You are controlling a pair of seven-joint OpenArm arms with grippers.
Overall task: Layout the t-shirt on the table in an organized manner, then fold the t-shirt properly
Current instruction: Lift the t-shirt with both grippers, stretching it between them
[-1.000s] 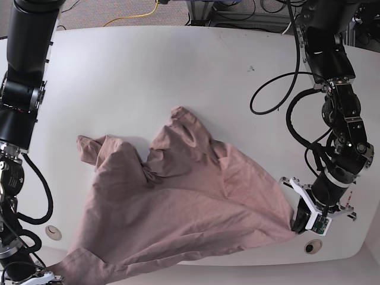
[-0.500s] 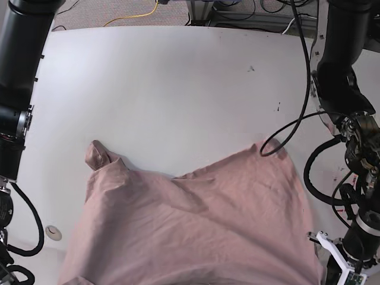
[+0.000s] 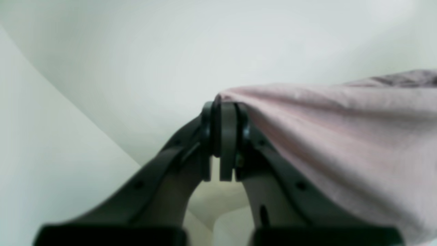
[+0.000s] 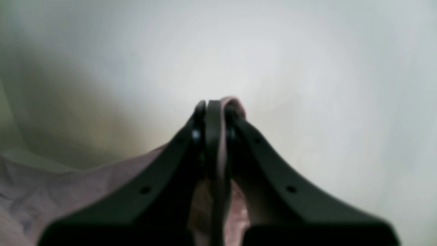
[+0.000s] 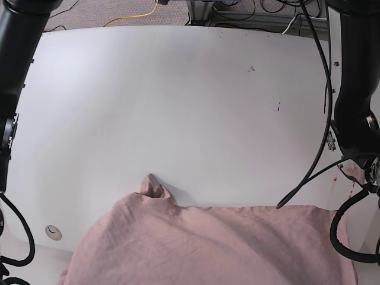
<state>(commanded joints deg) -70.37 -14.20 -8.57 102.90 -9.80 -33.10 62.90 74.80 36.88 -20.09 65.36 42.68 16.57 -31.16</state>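
Dusty mauve thin-fabric t-shirt spread at near edge of glossy white desk, left gripper jaws clamped on its edge, right gripper jaws likewise

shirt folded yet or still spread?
Spread, not folded. The t-shirt stretches in one sheet across the table's near edge, pinched by the left gripper and right gripper.

The glossy white table bears the mauve t-shirt along its near edge.
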